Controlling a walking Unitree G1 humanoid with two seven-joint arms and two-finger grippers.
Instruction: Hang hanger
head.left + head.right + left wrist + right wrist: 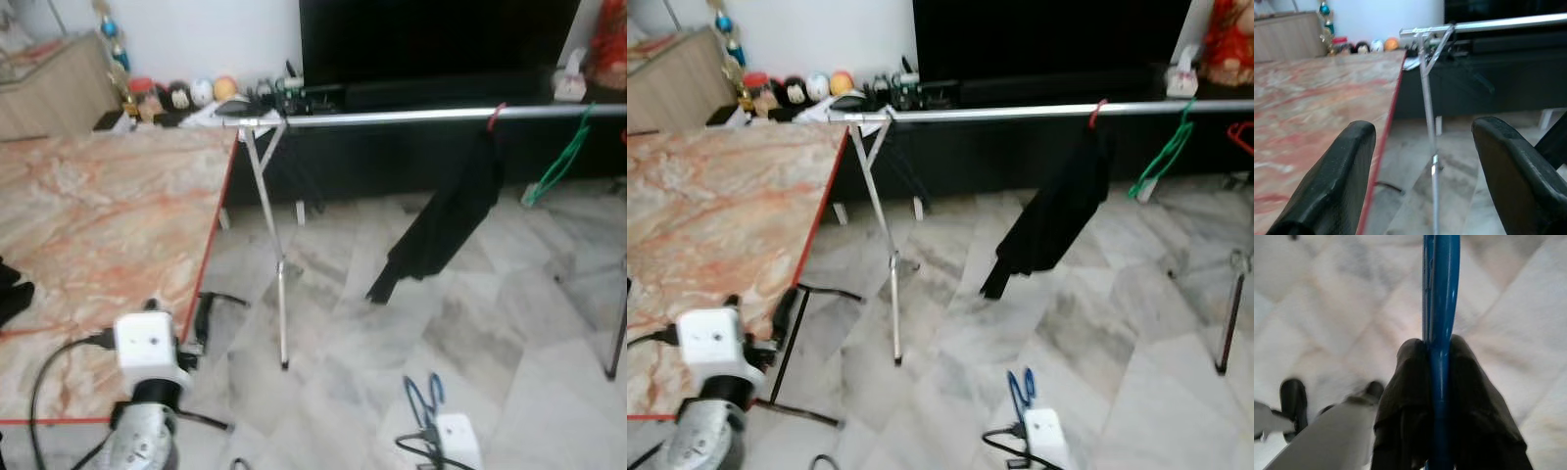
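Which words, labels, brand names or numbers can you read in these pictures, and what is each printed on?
None can be read.
The small items on the TV stand are too blurred to show any lettering.
The blue hanger in the right pincer and the rail carry no visible print.

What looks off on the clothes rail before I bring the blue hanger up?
The black garment hangs lopsided from its red hanger, bunched and trailing toward the floor. The green hanger hangs tilted too. The right gripper is clamped on the blue hanger.
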